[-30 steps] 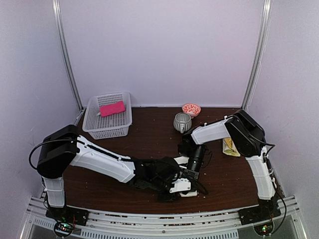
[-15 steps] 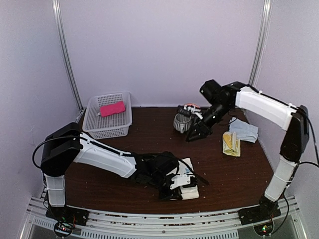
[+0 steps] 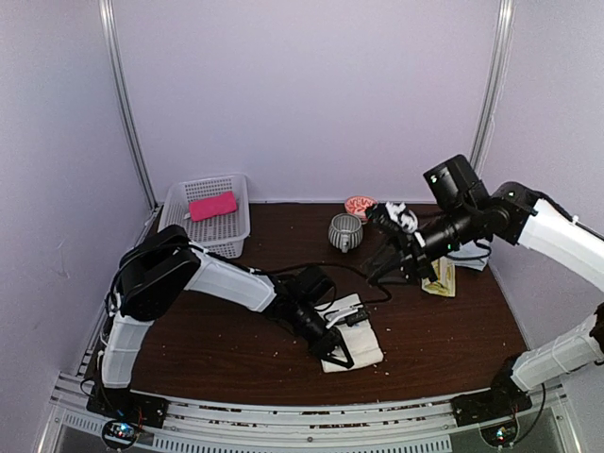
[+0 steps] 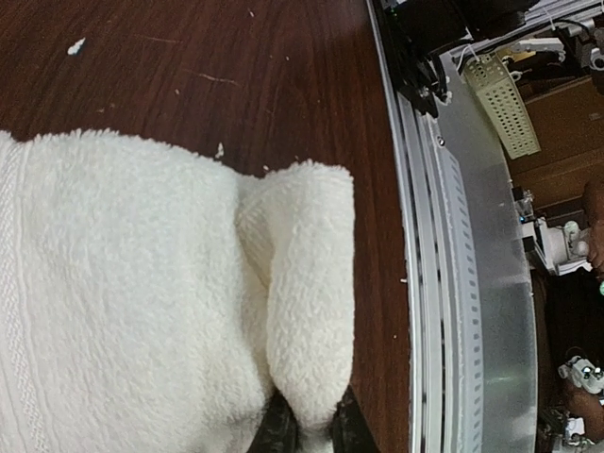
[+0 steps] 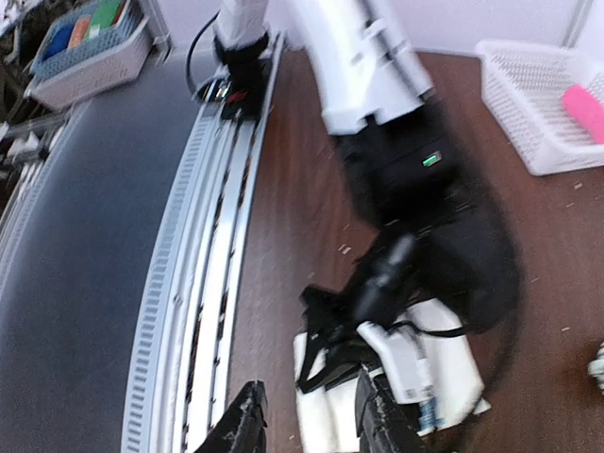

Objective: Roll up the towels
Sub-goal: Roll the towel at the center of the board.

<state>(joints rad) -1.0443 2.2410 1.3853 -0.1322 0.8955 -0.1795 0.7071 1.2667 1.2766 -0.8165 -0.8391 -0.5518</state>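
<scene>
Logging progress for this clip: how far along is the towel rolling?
Apparently done: the pink towel lies in the basket. In hand: the left fingers pinch a turned-over edge of the white towel; the right fingers hang open, empty. Left: finishing that roll, then the yellow towel and blue-grey towel at the right.

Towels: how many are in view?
4: pink towel in the basket, white towel in the left gripper, yellow towel and blue-grey towel by the right arm, which may hide more.
</scene>
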